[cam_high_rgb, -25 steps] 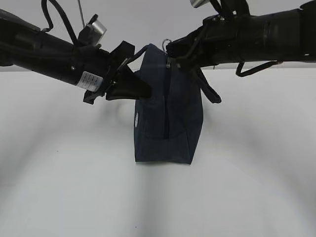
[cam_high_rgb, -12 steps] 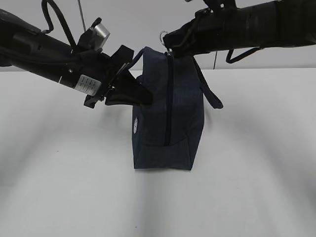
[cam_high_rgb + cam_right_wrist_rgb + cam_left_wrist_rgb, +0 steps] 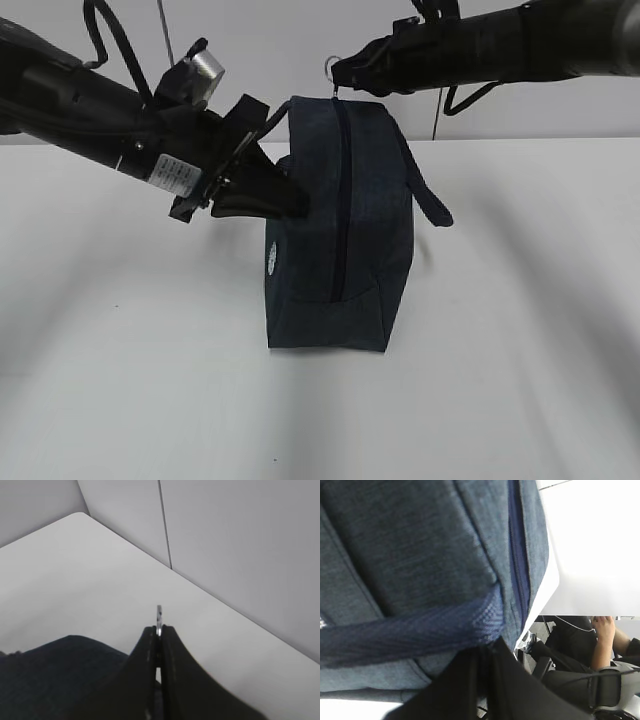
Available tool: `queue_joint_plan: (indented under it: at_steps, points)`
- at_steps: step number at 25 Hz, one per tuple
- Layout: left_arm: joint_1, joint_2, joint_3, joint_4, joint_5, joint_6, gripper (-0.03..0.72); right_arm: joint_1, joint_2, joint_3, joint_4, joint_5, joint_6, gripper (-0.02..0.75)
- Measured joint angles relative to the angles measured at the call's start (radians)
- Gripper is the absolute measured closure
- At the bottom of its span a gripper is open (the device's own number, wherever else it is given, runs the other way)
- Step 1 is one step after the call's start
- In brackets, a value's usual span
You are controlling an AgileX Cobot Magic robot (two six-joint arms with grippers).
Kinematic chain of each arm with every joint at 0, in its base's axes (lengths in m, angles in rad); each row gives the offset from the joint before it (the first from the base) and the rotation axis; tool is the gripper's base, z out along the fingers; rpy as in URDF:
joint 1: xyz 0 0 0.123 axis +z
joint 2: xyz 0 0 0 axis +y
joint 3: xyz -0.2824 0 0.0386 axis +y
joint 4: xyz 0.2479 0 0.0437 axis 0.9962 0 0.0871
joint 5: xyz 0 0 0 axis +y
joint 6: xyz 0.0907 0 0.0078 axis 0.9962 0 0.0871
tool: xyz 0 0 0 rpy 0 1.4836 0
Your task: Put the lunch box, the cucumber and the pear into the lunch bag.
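Right gripper (image 3: 158,630) clamped on ring pull (image 3: 334,66); left gripper (image 3: 285,195) pinching lunch bag (image 3: 345,230) handle.

White table, pale wall panels, and a seated person at the edge of one view.

The table (image 3: 520,330) is plain white and matte, with soft grey shadows fanning across it in the exterior view. Behind it stands a light grey wall (image 3: 270,50), and a thin wire or rod (image 3: 163,30) hangs down in front of it at upper left. In the right wrist view the wall (image 3: 240,545) shows flat panels split by a dark vertical seam (image 3: 165,525), meeting the table's far edge. In the left wrist view, beyond the table edge (image 3: 552,587), a person's bare forearm and hand (image 3: 604,635) show among dark, indistinct shapes.
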Motion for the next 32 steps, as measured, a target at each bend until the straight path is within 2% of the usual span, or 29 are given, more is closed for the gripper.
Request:
queue_joint_plan:
  at_steps: [7, 16, 18, 21, 23, 24, 26, 32]
  points:
    - [0.000, -0.019, 0.000, 0.022, 0.018, 0.000, 0.680, -0.007, 0.148, -0.174, -0.124, 0.051, 0.164, 0.754]
    - [0.000, -0.032, 0.000, 0.084, 0.034, -0.013, 0.666, -0.012, 0.167, -0.201, -0.164, 0.107, 0.192, 0.754]
    - [0.000, -0.034, 0.000, 0.111, 0.048, -0.037, 0.589, -0.013, 0.167, -0.201, -0.166, 0.116, 0.192, 0.754]
    - [0.003, -0.040, 0.000, 0.146, 0.128, -0.070, 0.318, -0.014, 0.167, -0.201, -0.168, 0.128, 0.192, 0.754]
    - [0.011, -0.046, 0.000, 0.153, 0.162, -0.108, 0.194, -0.014, 0.167, -0.201, -0.173, 0.133, 0.192, 0.754]
    - [0.014, -0.053, 0.000, 0.168, 0.167, -0.132, 0.163, -0.015, 0.167, -0.201, -0.178, 0.138, 0.192, 0.754]
    - [0.024, -0.090, 0.000, 0.197, 0.172, -0.170, 0.149, -0.017, 0.167, -0.201, -0.193, 0.152, 0.192, 0.754]
    - [0.051, -0.239, -0.031, 0.198, 0.195, -0.250, 0.180, -0.017, 0.167, -0.201, -0.227, 0.168, 0.192, 0.754]
